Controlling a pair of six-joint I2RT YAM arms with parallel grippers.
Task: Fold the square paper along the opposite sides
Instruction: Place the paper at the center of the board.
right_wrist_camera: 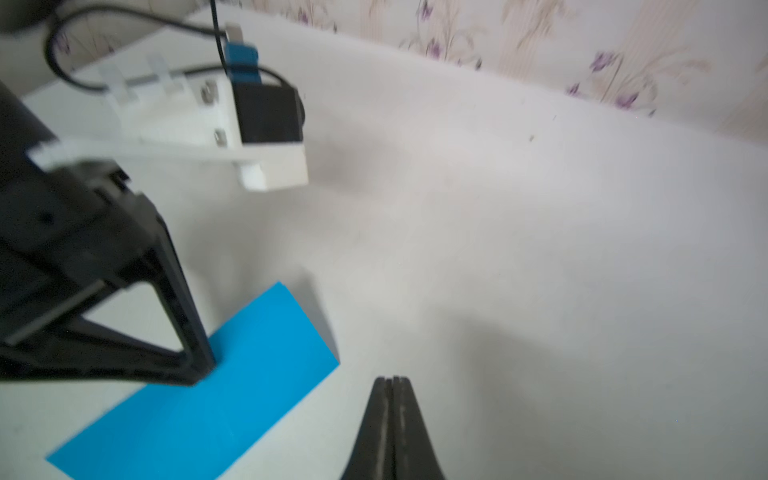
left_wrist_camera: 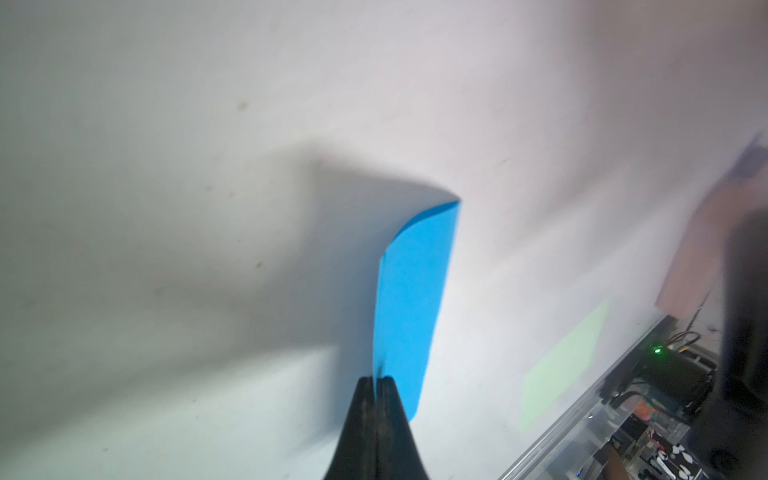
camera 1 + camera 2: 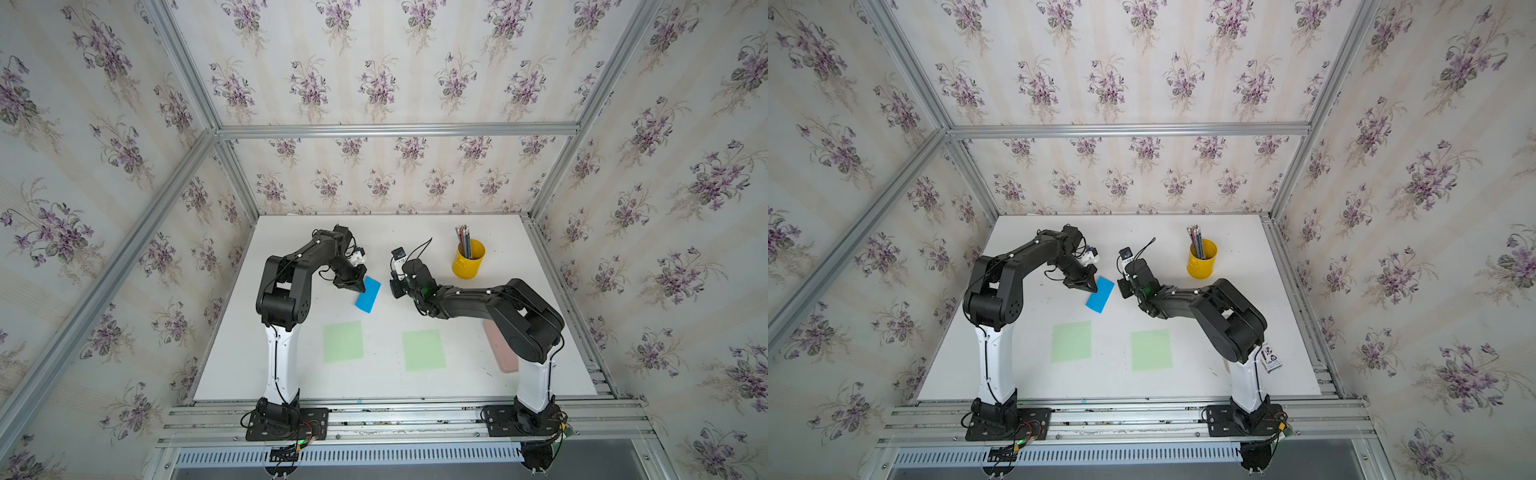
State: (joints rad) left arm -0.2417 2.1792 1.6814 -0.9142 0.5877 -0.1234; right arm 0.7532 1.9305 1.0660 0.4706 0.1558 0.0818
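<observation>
folded paper (image 3: 368, 295): table (image 3: 415, 232) centre | pencil cup (image 3: 468, 258): behind-right | left sheet (image 3: 343, 341), right sheet (image 3: 423, 350): in front

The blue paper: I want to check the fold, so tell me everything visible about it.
The blue paper is a thin, plain bright-blue sheet that looks doubled into a narrow rectangle. It lies slantwise on the white table between the arms. In the left wrist view one end bows up instead of lying flat. The left gripper, shut, meets it near one long edge; pinching or pressing, I cannot tell. The right gripper, shut, is beside it, not touching.
</observation>
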